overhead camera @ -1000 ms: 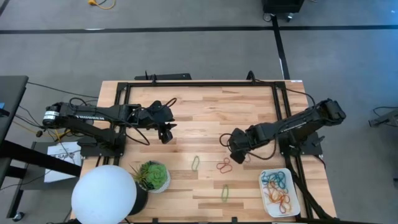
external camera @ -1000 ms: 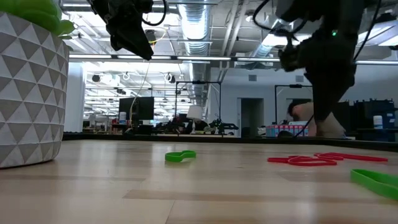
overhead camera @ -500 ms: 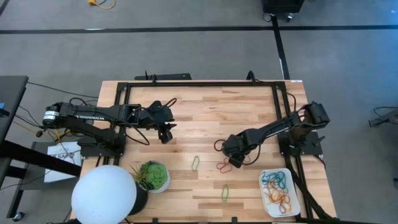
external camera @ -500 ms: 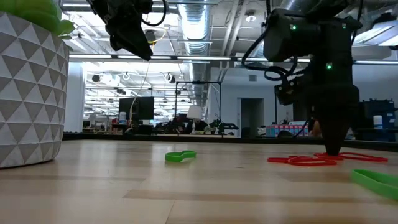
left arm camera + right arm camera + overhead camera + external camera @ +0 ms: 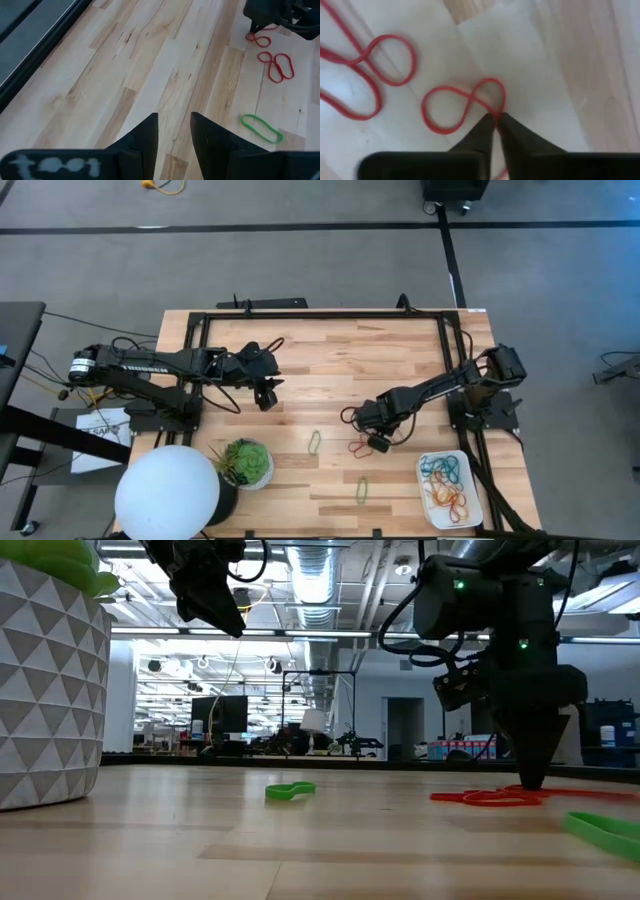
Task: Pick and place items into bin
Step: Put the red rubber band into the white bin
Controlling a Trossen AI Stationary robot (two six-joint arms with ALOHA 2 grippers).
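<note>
The right gripper (image 5: 495, 120), low at centre-right of the overhead frame, is pinched onto 1 red band (image 5: 462, 107), so the pickup looks underway, and next it must lift and carry toward the white bin (image 5: 478, 502) at lower right.

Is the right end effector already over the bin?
No, the right end effector is down at a red band mid-table, apart from the bin.
</note>
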